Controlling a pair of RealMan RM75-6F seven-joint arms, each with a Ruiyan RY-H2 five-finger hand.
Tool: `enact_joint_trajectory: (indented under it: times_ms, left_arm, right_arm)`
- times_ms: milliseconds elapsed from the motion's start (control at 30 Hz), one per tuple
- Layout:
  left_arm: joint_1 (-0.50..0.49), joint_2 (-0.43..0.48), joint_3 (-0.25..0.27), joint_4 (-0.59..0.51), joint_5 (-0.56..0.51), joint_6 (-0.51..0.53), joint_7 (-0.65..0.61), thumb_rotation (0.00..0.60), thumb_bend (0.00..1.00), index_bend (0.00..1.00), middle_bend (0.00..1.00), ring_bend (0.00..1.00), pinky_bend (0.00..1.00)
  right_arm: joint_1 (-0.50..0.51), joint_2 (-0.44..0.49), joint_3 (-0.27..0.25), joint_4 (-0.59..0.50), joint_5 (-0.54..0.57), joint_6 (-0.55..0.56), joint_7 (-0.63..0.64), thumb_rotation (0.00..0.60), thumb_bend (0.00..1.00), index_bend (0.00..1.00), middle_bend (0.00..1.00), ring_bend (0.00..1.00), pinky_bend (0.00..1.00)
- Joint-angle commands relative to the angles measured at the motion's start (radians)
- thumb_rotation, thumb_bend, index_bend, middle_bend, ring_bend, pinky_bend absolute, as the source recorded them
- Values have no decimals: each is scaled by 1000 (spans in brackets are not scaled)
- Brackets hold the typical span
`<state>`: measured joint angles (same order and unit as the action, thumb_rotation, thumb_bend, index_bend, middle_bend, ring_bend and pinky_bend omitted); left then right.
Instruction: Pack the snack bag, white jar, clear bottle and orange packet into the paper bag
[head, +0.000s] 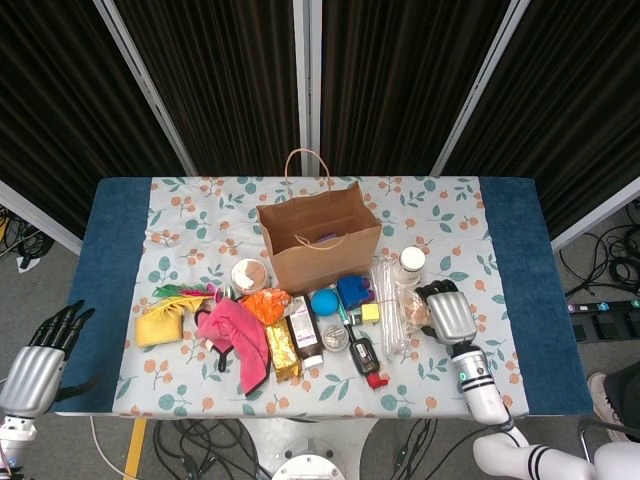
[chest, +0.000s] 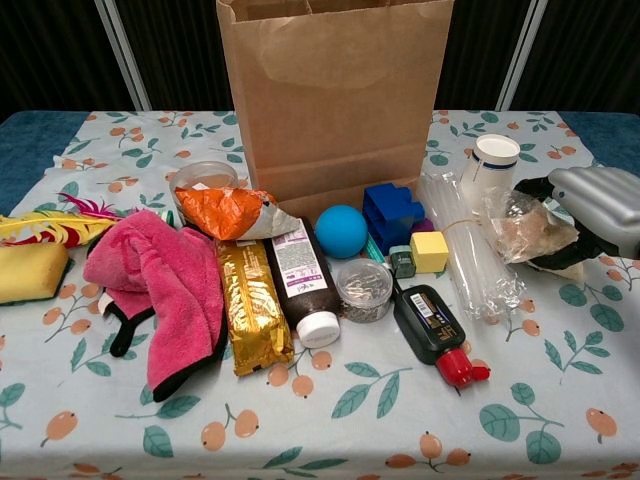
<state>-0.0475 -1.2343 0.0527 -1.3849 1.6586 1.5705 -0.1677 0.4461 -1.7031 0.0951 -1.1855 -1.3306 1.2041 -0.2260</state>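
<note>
Right hand (chest: 590, 205) on snack bag (chest: 525, 225).
We saw its fingers gripping the bag, just right of the clear bottle (chest: 465, 250).

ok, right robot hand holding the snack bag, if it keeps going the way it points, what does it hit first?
Likely the clear bottle, lying just past the snack bag held by the right robot hand. Depth is uncertain; the white jar sits close too.
</note>
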Motion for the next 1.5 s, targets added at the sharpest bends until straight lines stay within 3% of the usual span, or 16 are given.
enact_joint_trajectory:
  times_ms: [33, 300, 467, 667, 833, 1000, 1267, 1500]
  left_arm:
    - [-1, 3, 0, -8, 1, -1, 0, 600, 2, 89, 101, 72, 152]
    - [-4, 5, 1, -29, 6, -1, 0, 600, 2, 89, 100, 72, 152]
    - [-4, 8, 5, -37, 9, 0, 0, 600, 3, 89, 101, 72, 152]
    - [-6, 11, 0, -44, 5, 1, -3, 600, 2, 89, 100, 72, 152]
    - [-12, 14, -5, -43, -3, -10, -10, 600, 3, 89, 101, 72, 152]
    - [-16, 24, -14, -44, -9, -7, -13, 600, 3, 89, 101, 72, 152]
    - [-12, 23, -12, -29, -16, -6, -25, 600, 2, 89, 101, 72, 152]
    - [-11, 15, -8, 3, -13, -8, -55, 600, 3, 89, 101, 72, 152]
  right_arm:
    - [-24, 48, 9, -71, -33, 64, -2, 600, 258, 422, 445, 272, 252]
    - [-46, 247, 78, -395, -89, 194, -95, 600, 262, 428, 453, 282, 265]
    - [6, 360, 195, -611, -75, 205, -254, 600, 266, 429, 453, 282, 269]
    - [153, 377, 360, -714, 28, 139, -462, 600, 267, 429, 455, 283, 274]
    - [306, 301, 467, -671, 185, 75, -540, 600, 268, 430, 455, 283, 276]
    - [424, 181, 524, -597, 268, 72, -480, 600, 268, 430, 455, 284, 276]
    - [541, -13, 539, -420, 260, 123, -288, 600, 268, 430, 455, 284, 275]
    - [556, -95, 515, -259, 218, 164, -137, 600, 268, 429, 455, 284, 275]
